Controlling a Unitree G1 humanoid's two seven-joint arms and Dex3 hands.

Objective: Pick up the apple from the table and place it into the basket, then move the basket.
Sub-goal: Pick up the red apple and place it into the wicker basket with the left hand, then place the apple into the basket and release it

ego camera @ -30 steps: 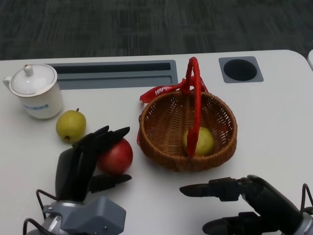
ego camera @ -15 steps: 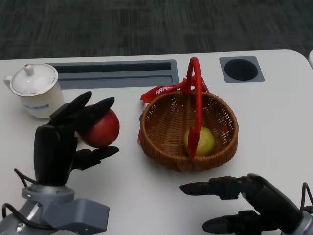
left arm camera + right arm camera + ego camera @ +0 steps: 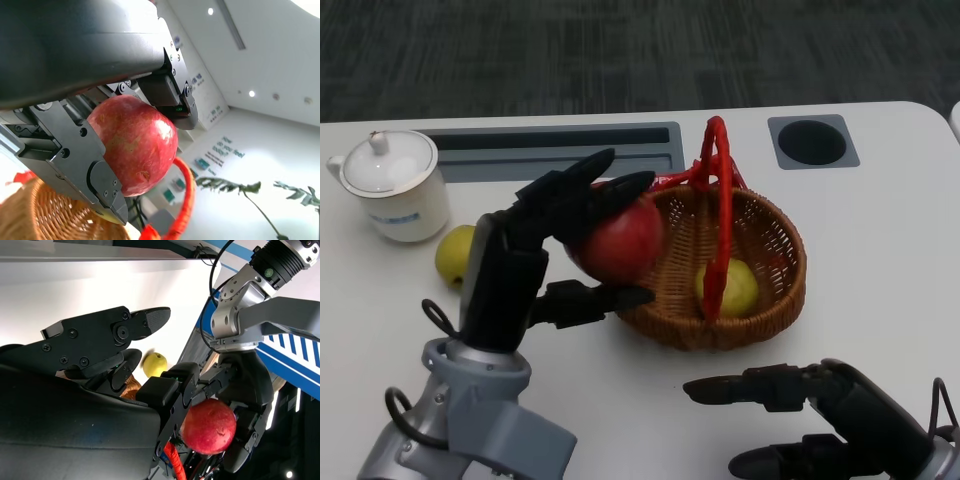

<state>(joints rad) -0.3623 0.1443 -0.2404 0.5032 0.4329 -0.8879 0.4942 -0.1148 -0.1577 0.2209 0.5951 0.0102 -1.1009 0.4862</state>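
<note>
White tabletop (image 3: pixel 880 260) is filling our view as we are watching the left hand (image 3: pixel 535 250) gripping the red apple (image 3: pixel 618 240), raised over the near-left rim of the wicker basket (image 3: pixel 765 290). Inside the basket a green pear (image 3: pixel 738 287) is lying beside the red handle (image 3: pixel 718 210). Nearer us than the basket, the right hand (image 3: pixel 810 420) is hovering empty, fingers apart.

Hardly any writing can be read. The white lidded mug (image 3: pixel 392 186) carries a pale blue label (its words too blurred to make out). In the left wrist view, wall signs (image 3: pixel 226 149) behind the hand show lettering, also illegible.
</note>
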